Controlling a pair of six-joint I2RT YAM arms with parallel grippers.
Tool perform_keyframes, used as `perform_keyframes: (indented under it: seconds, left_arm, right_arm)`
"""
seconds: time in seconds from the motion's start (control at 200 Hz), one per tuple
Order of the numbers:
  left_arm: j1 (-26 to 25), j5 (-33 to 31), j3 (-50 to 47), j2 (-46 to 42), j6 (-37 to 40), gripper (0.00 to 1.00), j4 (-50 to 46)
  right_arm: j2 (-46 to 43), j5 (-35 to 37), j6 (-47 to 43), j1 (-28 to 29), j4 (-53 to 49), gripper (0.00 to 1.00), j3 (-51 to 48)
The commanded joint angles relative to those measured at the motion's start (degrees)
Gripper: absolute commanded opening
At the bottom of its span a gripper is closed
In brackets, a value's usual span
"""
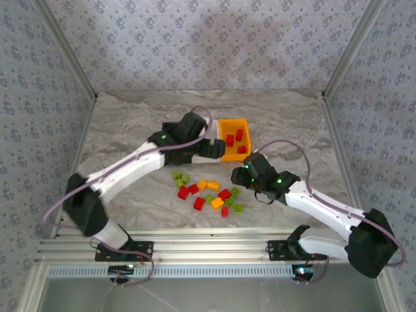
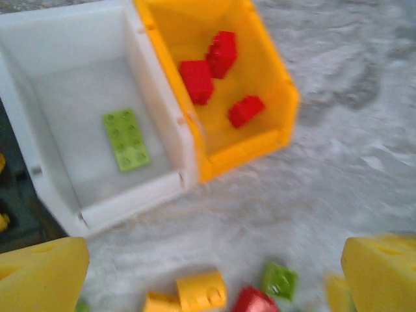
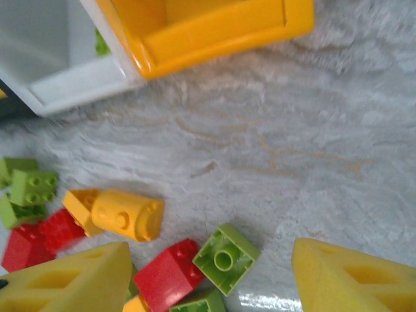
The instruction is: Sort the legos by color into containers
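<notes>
Legos (image 1: 209, 194) in red, lime green and orange-yellow lie in a loose scatter on the grey marbled worktop (image 1: 130, 130), near its front middle. Three red bricks (image 2: 196, 81) sit inside the orange bin (image 2: 247, 146). One flat lime-green plate (image 2: 127, 139) lies on the floor of the white bin (image 2: 166, 110), which touches the orange bin's side. A black bin (image 2: 16, 201) stands against the white bin's other side, too cut off to tell what it holds. The left end effector (image 2: 211, 276) hangs just in front of the white and orange bins. Its jaws are spread wide with nothing held, and loose bricks lie on the worktop below. The right end effector (image 3: 208, 286) hovers low over the right side of the scatter, likewise released and empty. Under the gap between its yellow fingers (image 3: 71, 279) lie a red brick (image 3: 170, 273) and a lime-green brick (image 3: 226, 257), with an orange-yellow brick (image 3: 127, 214) just beyond them.
</notes>
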Motion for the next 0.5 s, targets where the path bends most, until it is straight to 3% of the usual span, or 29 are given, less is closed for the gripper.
perform_keyframes:
  seconds: [0.0,0.25,0.495]
  left_arm:
    - [-3.5,-1.7,-9.1,-8.9,-3.4,0.99,3.3]
    - [-6.4,-6.9,-25.2,-26.2,-10.9,0.99,-0.9]
    - [-6.5,-10.4,-32.0,-35.3,-14.9,0.99,-4.0]
  right_arm:
    - [2.8,-1.3,0.7,1.8,-3.0,0.66,-0.5]
    - [4.3,-0.5,2.1,9.0,-8.3,0.64,-2.5]
    - [3.7,-0.1,3.7,15.5,-11.9,0.63,-4.0]
